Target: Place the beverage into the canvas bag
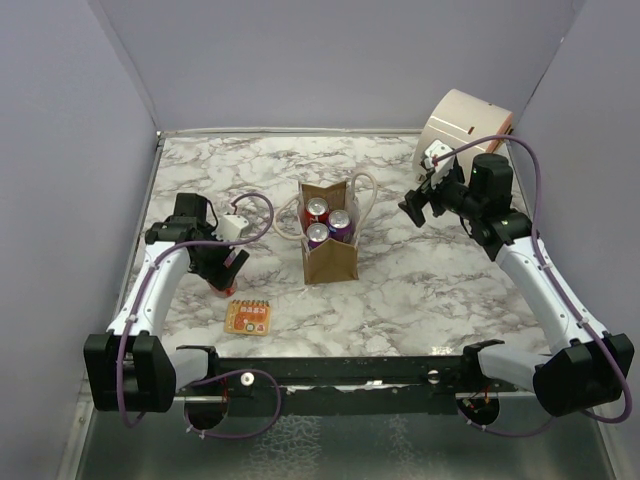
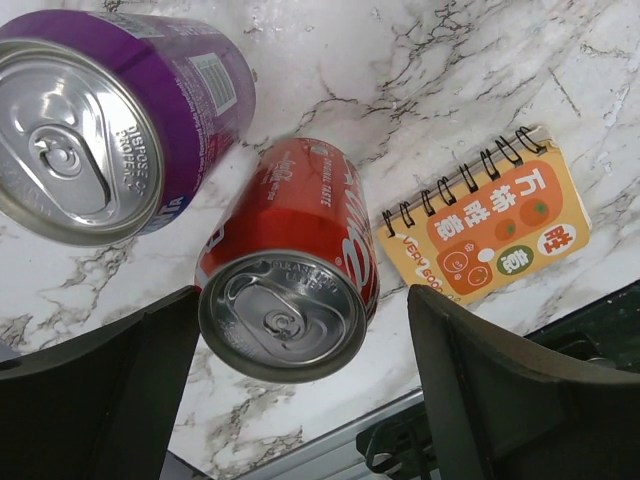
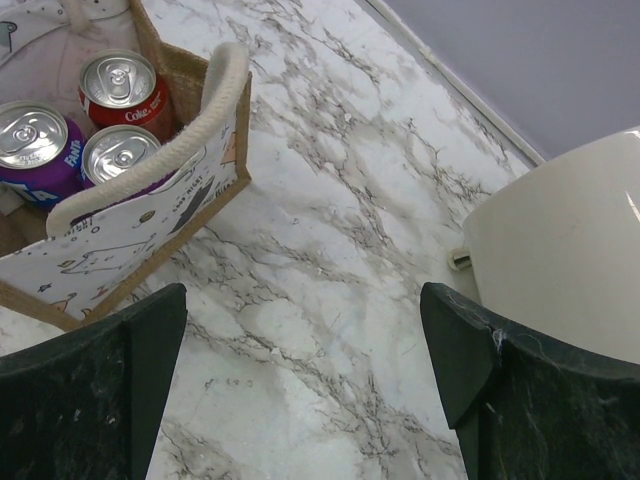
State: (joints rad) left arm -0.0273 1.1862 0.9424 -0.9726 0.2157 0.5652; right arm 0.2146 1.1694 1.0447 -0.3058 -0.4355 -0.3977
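One canvas bag [image 1: 330,262], three drink cans [image 3: 118,85] inside it, two more outside it, a red can [image 2: 290,290] and a purple can [image 2: 100,120], one spiral notepad [image 2: 490,225], one cream drum-shaped container [image 1: 462,120].

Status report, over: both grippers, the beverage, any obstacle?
Left gripper open, red can between its fingers, not gripped. Right gripper open, empty. Canvas bag holds three cans. Purple can close beside.

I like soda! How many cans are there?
5. Three stand in the canvas bag: the Coke can, the Fanta can, a third can. Two are on the table: a red can inside the open left gripper, a purple can beside it. More could be hidden.
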